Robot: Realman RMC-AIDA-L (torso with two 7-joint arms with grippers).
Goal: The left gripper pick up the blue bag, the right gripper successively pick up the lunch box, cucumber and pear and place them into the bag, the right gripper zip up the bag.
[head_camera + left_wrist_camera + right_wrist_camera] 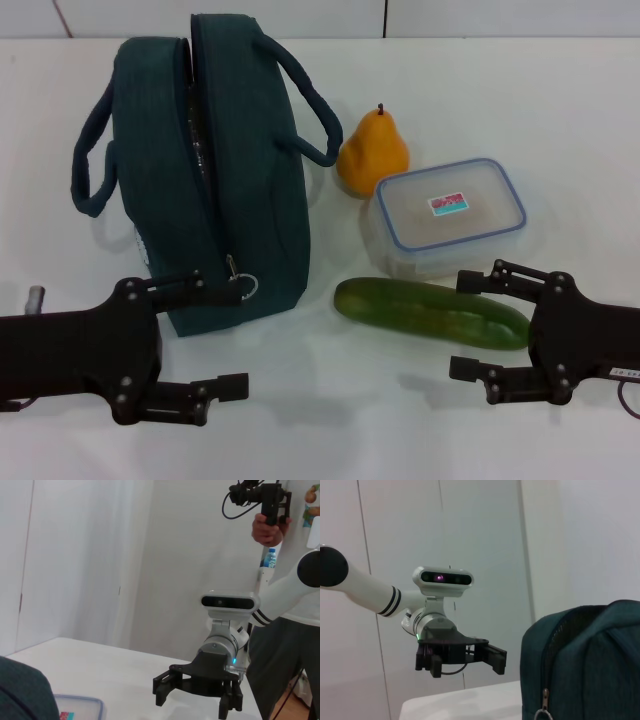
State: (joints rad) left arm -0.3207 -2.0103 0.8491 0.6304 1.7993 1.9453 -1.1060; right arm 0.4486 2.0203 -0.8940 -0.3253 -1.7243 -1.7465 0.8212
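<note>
The blue bag (240, 170) stands upright at the left of the white table, its top zipper open, silver lining showing in the gap and its ring pull (243, 286) hanging at the near end. The pear (373, 152) stands right of the bag. The lunch box (450, 215) sits in front of the pear. The cucumber (430, 312) lies in front of the box. My left gripper (235, 335) is open and empty just in front of the bag. My right gripper (458, 325) is open and empty at the cucumber's right end. The bag also shows in the right wrist view (585, 665).
The left wrist view shows the right gripper (192, 702), a corner of the bag (22, 690) and the lunch box lid (80, 707). The right wrist view shows the left gripper (462, 665). A person (290, 630) stands beyond the table's right side. The table's far edge meets a wall.
</note>
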